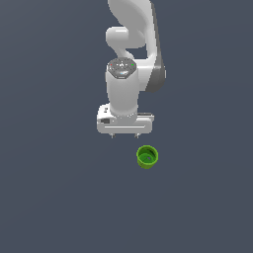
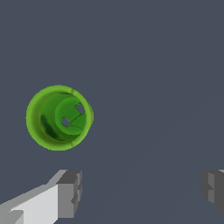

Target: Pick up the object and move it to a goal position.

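Cup (image 1: 147,157) upright on floor (image 1: 49,197), just beside gripper (image 1: 124,135), toward exterior view's right.

Green cup (image 1: 147,157) on grey floor (image 1: 49,197)

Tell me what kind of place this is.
Probably a bare simulated test scene, not a real room: a flat, featureless grey floor, one white Panda arm with its gripper open, and a single green cup.

Even, flat sim light, medium-dim; no cast shadows or glare on the surface (image 1: 49,197). Both views sharp w/ slight pixelation, no edge distortion.
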Controlling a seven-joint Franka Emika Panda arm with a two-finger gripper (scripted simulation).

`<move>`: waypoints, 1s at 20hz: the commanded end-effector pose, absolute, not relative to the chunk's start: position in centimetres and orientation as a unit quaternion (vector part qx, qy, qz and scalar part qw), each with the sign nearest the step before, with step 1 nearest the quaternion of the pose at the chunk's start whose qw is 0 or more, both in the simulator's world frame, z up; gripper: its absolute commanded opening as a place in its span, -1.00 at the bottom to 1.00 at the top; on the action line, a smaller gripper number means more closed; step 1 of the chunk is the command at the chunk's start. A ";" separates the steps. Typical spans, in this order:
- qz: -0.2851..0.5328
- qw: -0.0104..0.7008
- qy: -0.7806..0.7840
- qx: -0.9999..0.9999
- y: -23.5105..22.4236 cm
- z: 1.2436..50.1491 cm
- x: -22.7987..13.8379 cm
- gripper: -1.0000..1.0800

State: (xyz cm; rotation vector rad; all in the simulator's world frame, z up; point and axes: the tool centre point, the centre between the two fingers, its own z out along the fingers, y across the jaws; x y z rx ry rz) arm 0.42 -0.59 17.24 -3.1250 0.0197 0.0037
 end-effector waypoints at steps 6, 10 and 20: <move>0.006 0.007 -0.010 -1.000 0.3 17.0 0.3 0.23; 0.007 0.007 -0.012 -1.000 0.4 17.0 0.3 0.23; -0.005 0.022 -0.042 -0.999 1.0 15.8 0.7 0.23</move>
